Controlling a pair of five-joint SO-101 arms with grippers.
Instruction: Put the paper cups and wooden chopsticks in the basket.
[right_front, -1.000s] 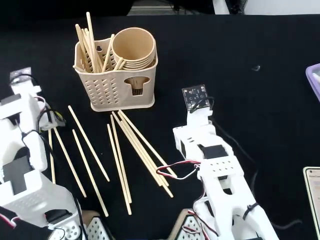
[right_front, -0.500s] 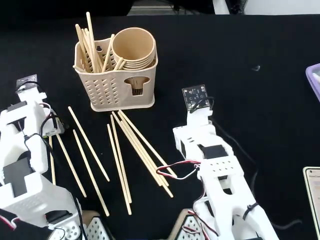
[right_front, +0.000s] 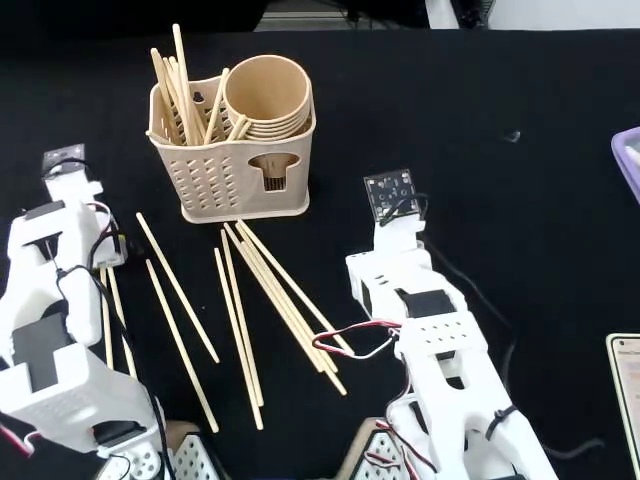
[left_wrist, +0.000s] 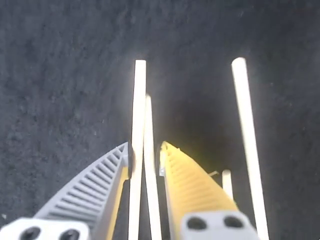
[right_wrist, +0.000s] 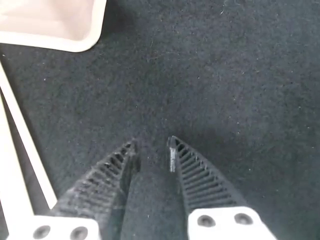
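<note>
Left pincer (left_wrist: 145, 150): jaws nipped onto two chopsticks (left_wrist: 139, 100) near their ends, on table (right_front: 500, 200). Basket (right_front: 235, 185): paper cups (right_front: 268, 95) nested inside. Loose chopsticks (right_front: 280, 295): beside basket; judged light, stiff, roll-prone; grip mid-length. Right pincer (right_wrist: 152, 145): slightly parted, empty.

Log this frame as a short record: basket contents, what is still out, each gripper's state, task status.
basket: beige perforated plastic basket, upright on the black table
in basket: stack of tan paper cups; bundle of wooden chopsticks beside them
still out: loose wooden chopsticks lying on the table in front of the basket
left gripper: shut on a pair of chopsticks
right gripper: slightly parted, empty, over bare table
status: cups in; chopsticks only partly in
</note>
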